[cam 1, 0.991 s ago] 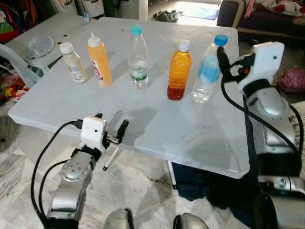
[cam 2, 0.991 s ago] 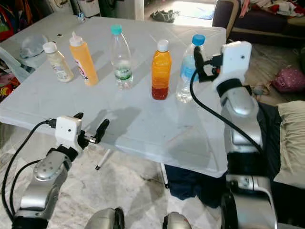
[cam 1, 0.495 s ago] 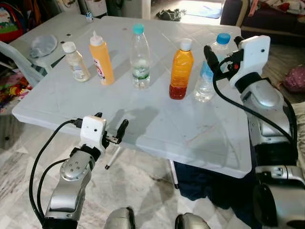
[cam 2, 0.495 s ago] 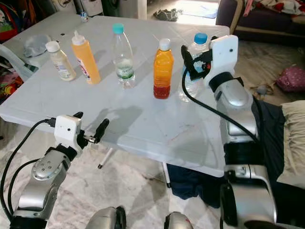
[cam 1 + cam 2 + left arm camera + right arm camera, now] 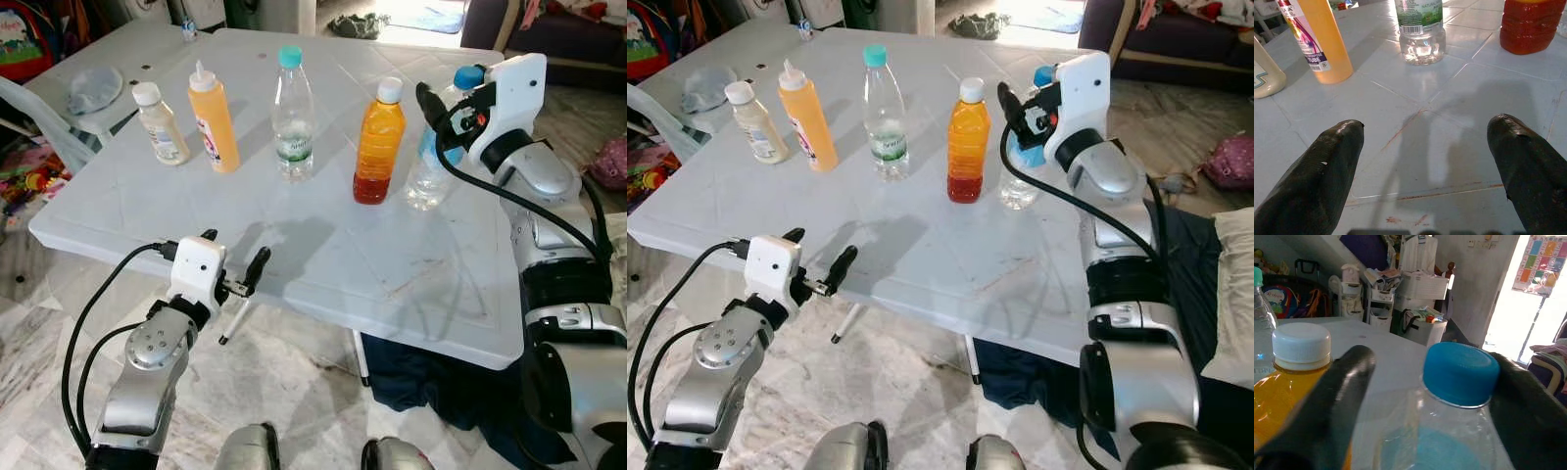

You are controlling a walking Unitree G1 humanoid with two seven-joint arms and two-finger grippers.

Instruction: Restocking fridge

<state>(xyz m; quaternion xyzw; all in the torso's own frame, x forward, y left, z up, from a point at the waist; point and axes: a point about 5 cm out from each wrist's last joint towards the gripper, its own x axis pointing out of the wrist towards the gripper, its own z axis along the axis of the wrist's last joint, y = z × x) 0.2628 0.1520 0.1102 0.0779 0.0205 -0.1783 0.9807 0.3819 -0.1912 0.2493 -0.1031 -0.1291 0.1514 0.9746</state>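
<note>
A pale grey plastic worktop (image 5: 323, 264) carries a row of five containers. From left to right they are a small cream sauce bottle (image 5: 162, 124) with a white cap, an orange squeeze bottle (image 5: 214, 118) with a pointed nozzle, a clear water bottle with a teal cap (image 5: 293, 116), an orange juice bottle (image 5: 378, 142) with a white cap, and a clear water bottle with a blue cap (image 5: 434, 157) and blue label at the far right.

The right hand (image 5: 446, 98) is raised at the neck of the blue-capped water bottle. In the right wrist view its two black fingers (image 5: 1342, 396) stand apart, one on each side of the bottle's blue cap (image 5: 1460, 372); whether they touch the bottle cannot be told. The juice bottle stands just beside it on the left.

The left hand (image 5: 232, 264) hovers low at the near edge of the worktop, fingers (image 5: 1327, 166) spread wide and holding nothing, pointing toward the teal-capped bottle and squeeze bottle.

Far left, a second table holds a crumpled plastic bag (image 5: 93, 86).
</note>
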